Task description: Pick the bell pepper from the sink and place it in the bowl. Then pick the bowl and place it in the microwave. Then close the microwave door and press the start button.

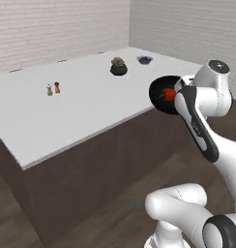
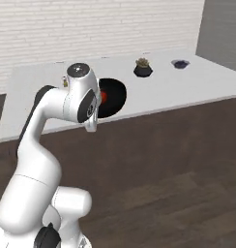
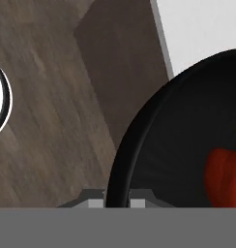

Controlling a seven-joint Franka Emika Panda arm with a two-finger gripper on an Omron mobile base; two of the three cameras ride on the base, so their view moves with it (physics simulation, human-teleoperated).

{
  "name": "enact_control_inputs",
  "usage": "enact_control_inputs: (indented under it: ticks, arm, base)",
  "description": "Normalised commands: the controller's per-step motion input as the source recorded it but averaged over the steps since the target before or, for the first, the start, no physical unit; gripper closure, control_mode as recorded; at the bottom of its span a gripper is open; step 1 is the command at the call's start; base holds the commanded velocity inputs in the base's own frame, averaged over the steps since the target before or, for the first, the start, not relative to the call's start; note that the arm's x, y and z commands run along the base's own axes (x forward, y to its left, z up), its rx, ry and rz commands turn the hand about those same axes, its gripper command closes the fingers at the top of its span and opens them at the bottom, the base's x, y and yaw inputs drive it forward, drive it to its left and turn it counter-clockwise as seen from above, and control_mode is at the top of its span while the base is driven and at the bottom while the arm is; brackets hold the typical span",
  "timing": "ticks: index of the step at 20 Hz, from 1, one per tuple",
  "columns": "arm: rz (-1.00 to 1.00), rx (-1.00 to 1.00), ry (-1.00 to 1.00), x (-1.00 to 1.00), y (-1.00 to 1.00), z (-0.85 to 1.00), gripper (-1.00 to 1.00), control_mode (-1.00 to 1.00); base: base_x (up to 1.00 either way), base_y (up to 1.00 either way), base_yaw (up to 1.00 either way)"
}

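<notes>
Gripper [image 3: 116,202] pinched on the rim of the black bowl [image 3: 187,140], held clear of the white counter [image 1: 86,106]. Red bell pepper [image 3: 226,177] resting inside. Small potted plant [image 1: 118,66] farther back on the counter.

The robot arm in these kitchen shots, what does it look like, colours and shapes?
The arm is glossy white, built of rounded, tube-like segments with bulbous elbows. Dark grey to black bands mark the joints, and a black stripe runs along one link in the left base view. A round grey cap with a dark ring tops the joint near the wrist. The gripper ends in small grey finger tips. No cables are visible.
</notes>
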Motion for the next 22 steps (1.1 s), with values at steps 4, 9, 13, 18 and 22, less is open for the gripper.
enact_control_inputs:
  ticks: [4,9,13,18,22]
  arm:
    - [0.0,0.0,0.0,0.0,0.0,0.0,1.0,1.0]
    - [0.0,0.0,0.0,0.0,0.0,0.0,1.0,1.0]
    - [0.0,0.0,0.0,0.0,0.0,0.0,1.0,1.0]
    - [0.0,0.0,0.0,0.0,0.0,0.0,1.0,1.0]
    - [0.0,0.0,0.0,0.0,0.0,0.0,1.0,1.0]
  base:
    - [0.0,-0.01,-0.68]
    - [0.0,0.0,-0.6]
    - [0.0,0.0,-0.54]
    - [0.24,0.0,-0.41]
    - [0.65,0.0,-0.35]
